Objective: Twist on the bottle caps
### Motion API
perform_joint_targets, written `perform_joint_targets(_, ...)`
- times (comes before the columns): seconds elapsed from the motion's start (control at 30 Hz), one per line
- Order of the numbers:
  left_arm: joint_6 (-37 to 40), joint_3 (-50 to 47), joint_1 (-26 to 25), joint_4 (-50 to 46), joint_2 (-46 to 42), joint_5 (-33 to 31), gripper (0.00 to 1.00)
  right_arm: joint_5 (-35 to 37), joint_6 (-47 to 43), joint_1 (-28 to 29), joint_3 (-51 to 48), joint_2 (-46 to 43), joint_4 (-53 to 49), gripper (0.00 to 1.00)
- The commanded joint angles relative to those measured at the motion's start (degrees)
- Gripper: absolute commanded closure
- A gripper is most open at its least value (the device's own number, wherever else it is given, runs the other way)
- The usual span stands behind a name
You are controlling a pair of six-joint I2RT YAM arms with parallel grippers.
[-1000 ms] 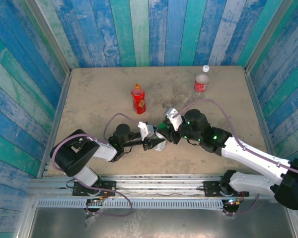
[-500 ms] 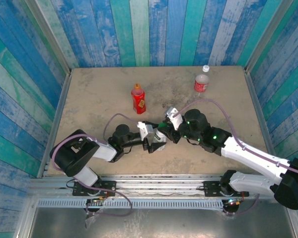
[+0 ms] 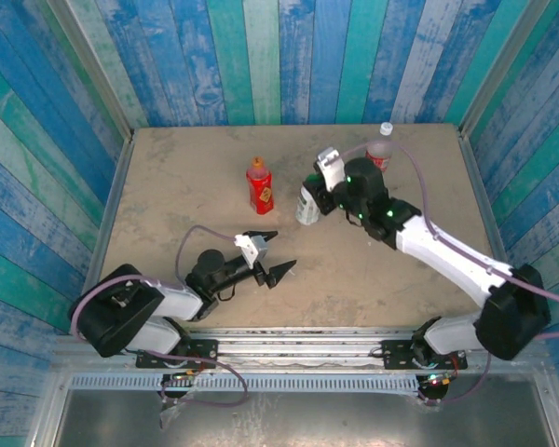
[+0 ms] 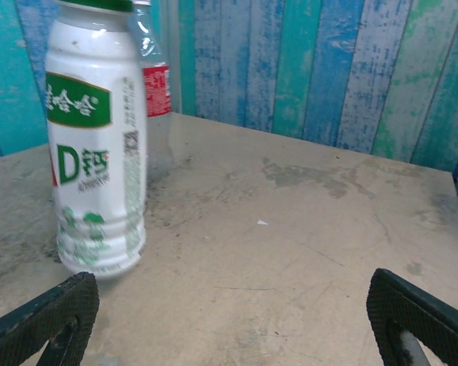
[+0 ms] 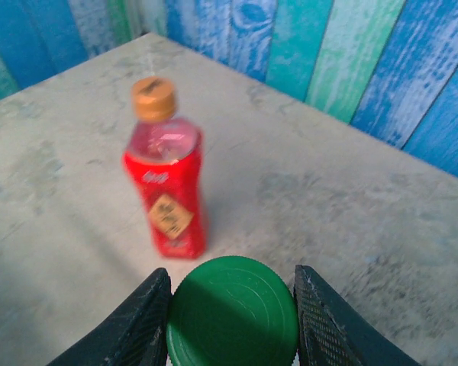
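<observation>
We recorded the right gripper [image 5: 233, 314] clamped on the dark green cap [image 5: 233, 301] atop the white bottle [image 4: 95, 152]. The left gripper [image 3: 285, 249] stood wide open, touching nothing.

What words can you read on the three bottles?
"D钙", big green print: on the white plastic bottle with a green label band.
White characters on that band: too blurred to read.
White script and yellow diamond on the red plastic bottle with an orange cap: blurred.
Print on the red label of the clear plastic bottle: too small.
</observation>
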Motion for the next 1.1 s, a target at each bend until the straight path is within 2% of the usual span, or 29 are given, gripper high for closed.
perform_joint_targets(0.0,-0.3,-0.6,0.4,-2.7,-4.0,-4.4,0.06,-1.1,-1.9,-3.9,6.5,6.3,1.1,0.61)
perform_joint_targets(0.23,-0.1,-1.0,0.9,-8.6,-9.7,-7.7,0.06,-4.7,-1.8,-7.3,16.8,18.3,-0.1,0.61)
perform_joint_targets(0.57,0.7,0.1,1.1,-17.5,-15.1,-13.3,0.06,-6.3,-2.9,-9.1,20.6,24.6,-2.8,0.55)
perform_joint_targets(0.67,0.3,0.6,1.5,-18.9,-16.3,-15.3,0.06,-6.2,-3.6,-9.2,20.9,24.6,-3.7,0.48)
perform_joint_targets(0.8,-1.5,1.9,2.6,-21.8,-19.4,-19.2,0.06,-5.2,-4.4,-9.3,20.7,21.7,-4.1,0.3)
perform_joint_targets(0.97,0.7,5.1,5.0,-28.0,-22.1,-28.5,0.06,-2.6,-5.9,-9.7,17.5,15.5,-4.0,0.15)
perform_joint_targets(1.07,3.4,6.1,7.1,-29.6,-23.3,-33.4,0.06,-0.5,-6.1,-10.2,11.6,9.7,-1.9,0.08)
